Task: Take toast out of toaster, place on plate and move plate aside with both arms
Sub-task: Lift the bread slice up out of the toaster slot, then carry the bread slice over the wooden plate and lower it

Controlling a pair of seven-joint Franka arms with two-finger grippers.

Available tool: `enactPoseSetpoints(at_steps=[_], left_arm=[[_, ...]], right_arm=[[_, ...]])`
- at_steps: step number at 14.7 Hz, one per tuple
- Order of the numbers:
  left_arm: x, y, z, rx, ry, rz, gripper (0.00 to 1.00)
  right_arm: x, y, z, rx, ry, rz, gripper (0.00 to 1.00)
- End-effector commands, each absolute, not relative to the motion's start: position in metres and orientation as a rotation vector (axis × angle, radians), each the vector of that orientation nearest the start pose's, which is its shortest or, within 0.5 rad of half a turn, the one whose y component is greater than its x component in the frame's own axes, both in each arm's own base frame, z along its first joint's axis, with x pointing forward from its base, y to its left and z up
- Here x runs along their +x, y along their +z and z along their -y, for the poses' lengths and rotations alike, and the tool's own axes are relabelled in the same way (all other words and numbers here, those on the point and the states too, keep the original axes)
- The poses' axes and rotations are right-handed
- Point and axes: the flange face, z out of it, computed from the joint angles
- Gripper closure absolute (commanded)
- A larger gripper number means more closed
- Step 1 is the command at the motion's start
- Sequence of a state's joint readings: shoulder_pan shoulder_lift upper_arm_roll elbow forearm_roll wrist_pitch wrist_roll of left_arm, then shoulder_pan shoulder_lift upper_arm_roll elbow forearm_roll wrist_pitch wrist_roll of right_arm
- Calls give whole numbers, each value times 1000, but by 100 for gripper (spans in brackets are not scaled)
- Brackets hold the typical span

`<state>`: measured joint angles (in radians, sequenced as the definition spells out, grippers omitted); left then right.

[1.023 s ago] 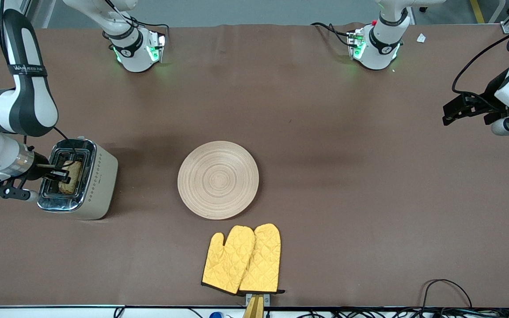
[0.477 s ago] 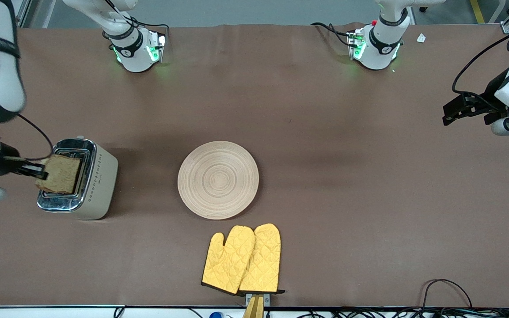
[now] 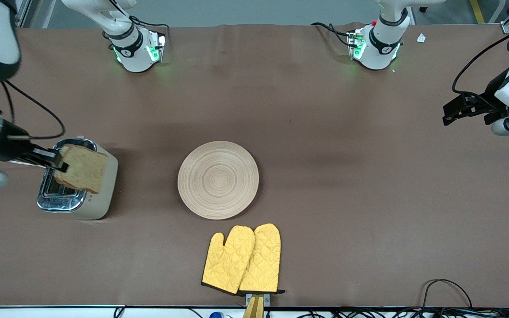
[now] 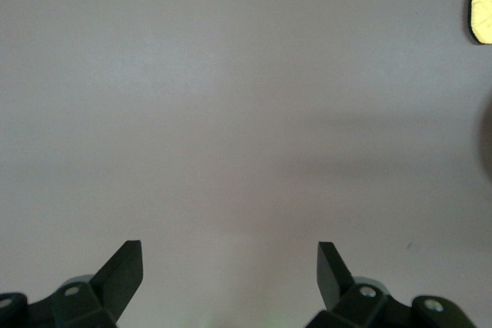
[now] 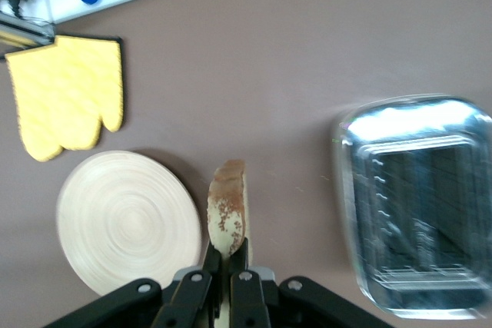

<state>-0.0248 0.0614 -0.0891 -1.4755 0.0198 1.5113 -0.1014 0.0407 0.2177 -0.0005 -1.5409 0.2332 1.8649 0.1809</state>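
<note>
One toast [image 3: 81, 168], clamped by one edge in the right gripper [image 3: 60, 161], hangs in the air over the toaster [image 3: 77, 181] at the right arm's end of the counter [image 3: 325, 198]. The slice juts from the fingers toward the plate [image 3: 218, 179], its broad face turned up to the front camera; in the right wrist view it shows edge-on. One plate lies flat mid-counter. Two oven mitts [image 3: 242, 259] lie side by side, nearer the front camera than the plate. The left gripper [image 3: 463, 109] waits over the left arm's end, fingers [image 4: 123, 266] apart, holding nothing.
</note>
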Motion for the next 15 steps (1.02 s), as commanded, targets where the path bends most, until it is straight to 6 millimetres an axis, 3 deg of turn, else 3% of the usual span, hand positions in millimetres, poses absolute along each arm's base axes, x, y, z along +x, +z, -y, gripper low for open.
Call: enactPoseSetpoints(at_steps=[1, 4, 6, 8, 12, 15], left_arm=[[566, 635, 59, -3124, 26, -29, 0], [566, 635, 59, -3124, 26, -31, 0], [566, 635, 59, -3124, 26, -29, 0], [566, 635, 59, -3124, 26, -29, 0], [566, 635, 59, -3124, 26, -29, 0], [566, 635, 59, -3124, 26, -31, 0]], right_arm=[[640, 477, -67, -2747, -91, -379, 99], [636, 422, -125, -2694, -24, -373, 100], [628, 393, -191, -2708, 22, -367, 100], [619, 368, -245, -2715, 41, -386, 100], [607, 328, -298, -2654, 74, -423, 100], [614, 295, -291, -2656, 75, -451, 100]])
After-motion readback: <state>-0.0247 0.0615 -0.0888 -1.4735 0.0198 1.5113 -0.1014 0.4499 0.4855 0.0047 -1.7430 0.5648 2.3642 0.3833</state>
